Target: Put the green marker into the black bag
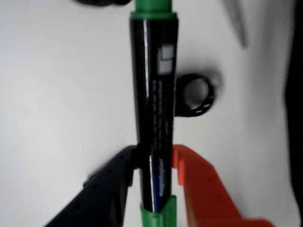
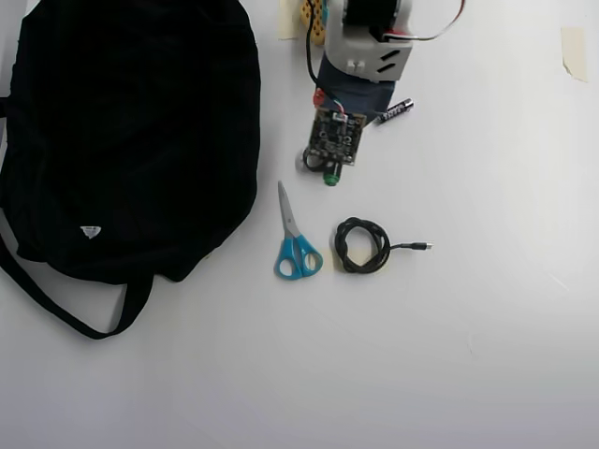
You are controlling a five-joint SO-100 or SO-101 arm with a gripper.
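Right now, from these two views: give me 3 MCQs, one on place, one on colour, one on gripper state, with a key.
1. In the overhead view, where do the scissors lie?
A. On top of the black bag
B. Between the black bag and the coiled cable
C. Right of the coiled cable

2. What colour are the scissor handles?
A. Blue
B. Red
C. Yellow

3. What is the gripper doing?
A. Open over bare table
B. Shut on the scissors
C. Shut on the green marker

Key: B, the scissors sit on the table with the bag to their left and the cable to their right. A, both handle loops show blue from overhead. C, the wrist view shows the black finger and the orange finger pressed on either side of the marker's black barrel.
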